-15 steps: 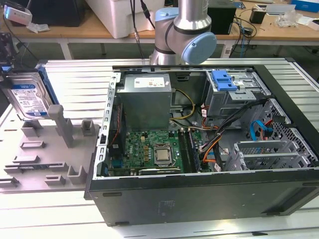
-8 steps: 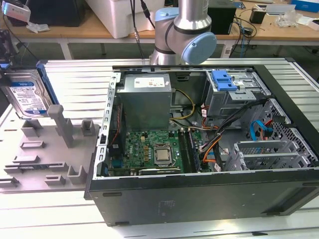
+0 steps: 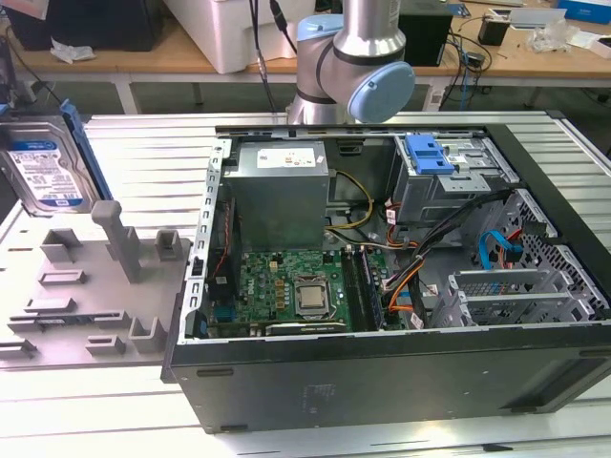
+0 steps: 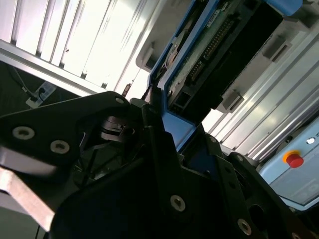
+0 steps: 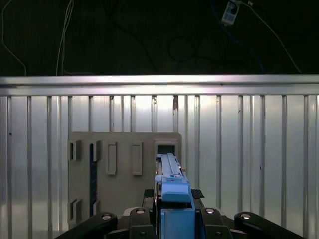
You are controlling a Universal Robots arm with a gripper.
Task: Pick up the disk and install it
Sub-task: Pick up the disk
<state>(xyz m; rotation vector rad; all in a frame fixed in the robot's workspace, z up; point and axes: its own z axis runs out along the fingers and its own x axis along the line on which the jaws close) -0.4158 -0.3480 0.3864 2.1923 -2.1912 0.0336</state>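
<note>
While open computer case point(image 3: 382, 286) sits on exterior view's right of grey fixture plate point(image 3: 57, 286), disk point(image 3: 43, 172) hangs tilted over plate's far edge, well apart from case. First wrist view: gripper point(image 5: 173, 195) jaws look closed snug on disk's blue carrier rail point(image 5: 174, 185), plate below.
</note>
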